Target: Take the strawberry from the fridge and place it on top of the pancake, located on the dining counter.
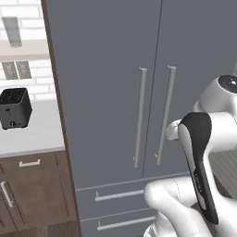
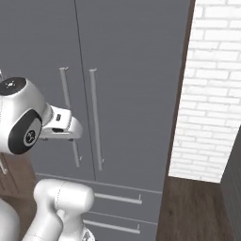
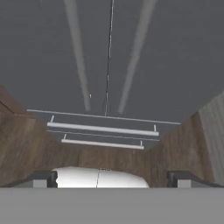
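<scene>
The grey fridge [image 1: 106, 92] stands straight ahead with both doors shut. Its two long silver handles [image 1: 140, 115] hang side by side at the middle seam, and two lower drawers [image 1: 115, 196] sit below, also shut. The strawberry is hidden behind the shut doors. The pancake and the dining counter are out of view. In the hand view my gripper [image 3: 113, 178] is open, its dark fingertips [image 3: 43, 178] spread wide with nothing between them, a short way back from the fridge [image 3: 109, 52] and facing down along its doors.
A black toaster [image 1: 15, 108] sits on a white worktop [image 1: 32, 134] left of the fridge, above brown cabinets [image 1: 32, 190]. A white brick wall [image 2: 212, 94] stands right of the fridge, with dark wood floor [image 2: 193, 207] below it.
</scene>
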